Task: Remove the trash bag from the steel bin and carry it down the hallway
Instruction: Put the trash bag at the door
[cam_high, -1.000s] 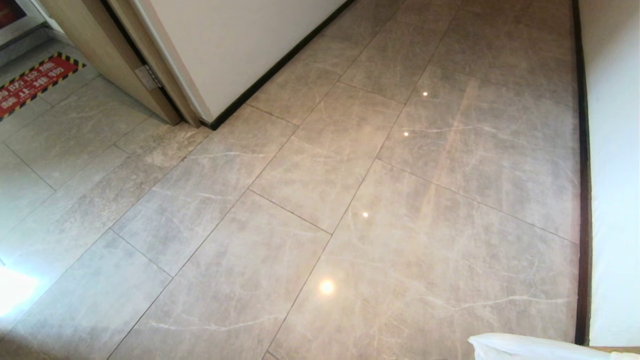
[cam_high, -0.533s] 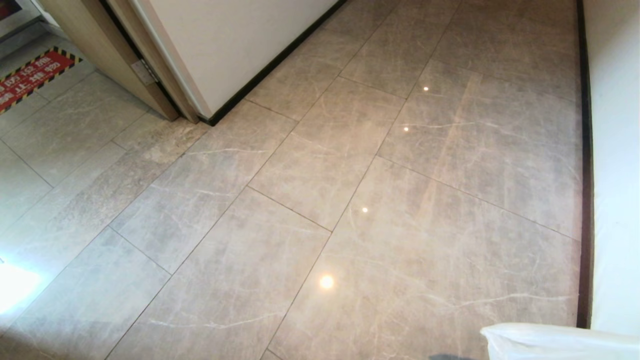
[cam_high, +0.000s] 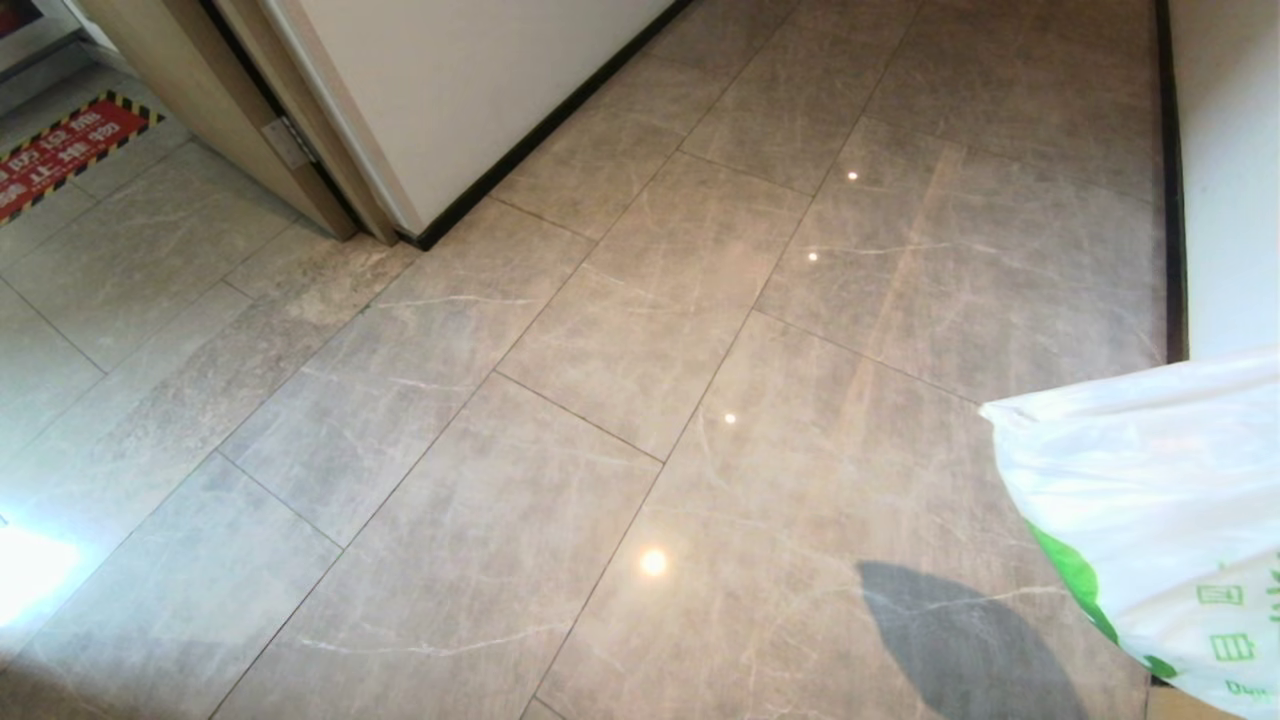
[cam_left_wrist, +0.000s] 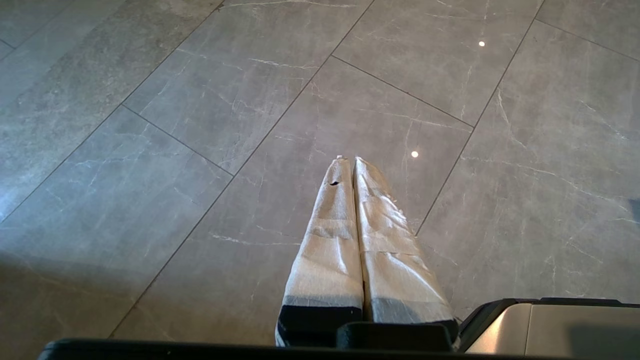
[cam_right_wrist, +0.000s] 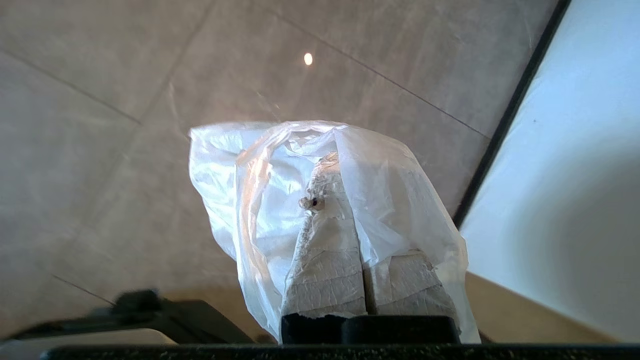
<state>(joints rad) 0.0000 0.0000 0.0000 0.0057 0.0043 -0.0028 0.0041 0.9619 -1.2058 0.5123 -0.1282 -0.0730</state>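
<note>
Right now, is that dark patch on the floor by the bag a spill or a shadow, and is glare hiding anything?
Head view: the patch looks like the trash bag's shadow, soft-edged, tile veins showing through; strong glare washes out the floor's left edge. Right wrist view: the right gripper is veiled by bag film. Left wrist view: only small light spots.

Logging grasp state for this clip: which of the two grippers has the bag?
The right gripper: its taped fingers are shut on the trash bag. The left gripper is shut on nothing, above bare floor tiles.
</note>
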